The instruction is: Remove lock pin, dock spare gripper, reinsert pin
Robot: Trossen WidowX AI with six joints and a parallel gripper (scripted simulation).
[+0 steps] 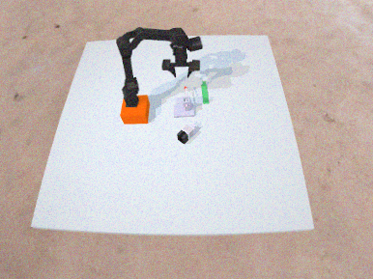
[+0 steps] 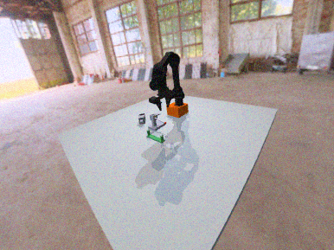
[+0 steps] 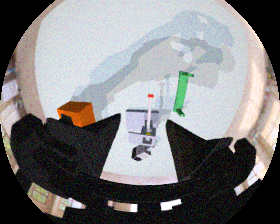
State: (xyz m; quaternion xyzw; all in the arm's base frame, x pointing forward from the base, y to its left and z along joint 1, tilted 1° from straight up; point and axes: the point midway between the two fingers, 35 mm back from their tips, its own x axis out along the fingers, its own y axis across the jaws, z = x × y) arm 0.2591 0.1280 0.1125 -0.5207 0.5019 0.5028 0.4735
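The mount has a pale lavender base plate [image 1: 179, 112] [image 3: 133, 119] and a small grey upright socket [image 2: 154, 120] [image 3: 148, 131]. The lock pin [image 3: 149, 109], pale with a red end, sits through the socket, its red end sticking out; it also shows in the exterior view [image 2: 164, 123]. The spare gripper [image 1: 184, 136] [image 2: 142, 118] [image 3: 140, 152], a black and pale block, lies beside the mount, apart from it. My gripper [image 1: 182, 75] [image 2: 163, 107] [image 3: 144, 119] is open and empty, pointing down above the mount, touching nothing. Exact pin depth is too small to tell.
A green bracket [image 1: 205, 94] [image 2: 156, 137] [image 3: 181, 94] with a raised piece at each end lies close beside the mount. The arm stands on an orange block [image 1: 135, 111] [image 2: 177, 110] [image 3: 80, 111] on the white table top [image 1: 159, 187] [image 2: 225, 155].
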